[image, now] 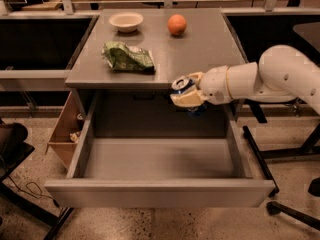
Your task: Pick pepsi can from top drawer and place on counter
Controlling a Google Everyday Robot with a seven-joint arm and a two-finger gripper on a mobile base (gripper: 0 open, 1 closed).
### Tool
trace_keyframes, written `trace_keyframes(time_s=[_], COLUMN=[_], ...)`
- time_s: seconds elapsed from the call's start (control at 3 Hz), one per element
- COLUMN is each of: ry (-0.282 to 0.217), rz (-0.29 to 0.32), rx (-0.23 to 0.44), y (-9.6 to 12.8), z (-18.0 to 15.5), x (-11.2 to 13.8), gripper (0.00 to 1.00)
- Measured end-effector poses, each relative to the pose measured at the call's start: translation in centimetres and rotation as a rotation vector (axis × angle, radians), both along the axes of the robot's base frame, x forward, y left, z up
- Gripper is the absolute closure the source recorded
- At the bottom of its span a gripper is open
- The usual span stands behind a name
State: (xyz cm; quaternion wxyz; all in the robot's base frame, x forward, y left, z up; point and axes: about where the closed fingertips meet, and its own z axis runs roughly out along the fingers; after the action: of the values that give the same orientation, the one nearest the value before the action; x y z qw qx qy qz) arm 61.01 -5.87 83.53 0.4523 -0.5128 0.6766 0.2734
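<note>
The counter point(200, 49) stands above the drawer point(155, 191), which is pulled well out. Your arm point(280, 79) reaches in from the right, its claw point(186, 90) clamped around the can point(182, 83), held tilted above the drawer at the counter's front edge. A bag point(127, 58), bowl point(125, 21) and orange point(177, 25) sit on the counter.

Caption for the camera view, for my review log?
The tool grips the pepsi can above the open top drawer, by the front edge of the counter, not yet set down.
</note>
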Motion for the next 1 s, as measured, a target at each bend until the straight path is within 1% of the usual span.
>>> trace_keyframes(time_s=[0.33,0.67,1.0], ry=[-0.014,-0.037,-0.048], rz=[-0.048,-0.118,-0.203], rx=[0.019,0.092,0.163], y=[-2.3,-3.1,-3.3], z=[5.1,9.9,12.5], x=[1.8,5.7,9.9], gripper=[1.0,1.0,1.0])
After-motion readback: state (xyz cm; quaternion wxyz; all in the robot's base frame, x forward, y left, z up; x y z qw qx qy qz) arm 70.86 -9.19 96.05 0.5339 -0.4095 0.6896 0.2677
